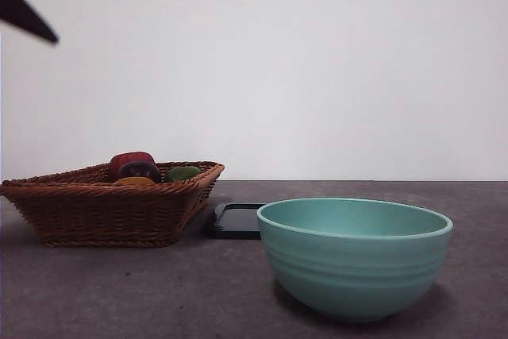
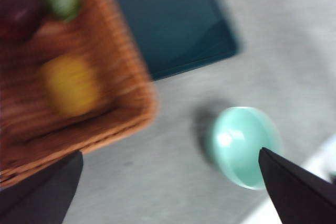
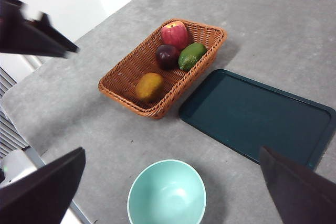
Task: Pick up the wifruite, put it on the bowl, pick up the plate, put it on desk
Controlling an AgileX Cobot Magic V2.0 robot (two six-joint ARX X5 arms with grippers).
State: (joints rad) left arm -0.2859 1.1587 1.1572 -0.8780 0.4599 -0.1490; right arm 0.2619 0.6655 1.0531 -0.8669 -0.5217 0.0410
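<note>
Orange-brown and dull-skinned, the wifruite (image 3: 149, 87) lies in the near end of the wicker basket (image 3: 119, 75), apart from the red apple (image 3: 175, 34), the dark purple fruit (image 3: 167, 55) and the green fruit (image 3: 191, 55) grouped at the far end. The black plate (image 3: 257, 116) sits flat on the desk (image 3: 94, 124) just beside the basket, and the mint bowl (image 3: 166, 193) stands empty nearer the robot. The left gripper (image 2: 170, 187) hangs above the basket's corner, jaws spread wide and holding nothing; its view is blurred. The right gripper (image 3: 173, 187) waits high over the bowl, jaws likewise apart and empty. The fruit looks firm, light and rough enough to resist slipping; a hold across its middle from above seems safest, with room around it for the jaws. The plate looks glossy and thin, likely slippery, best pinched at its low rim
</note>
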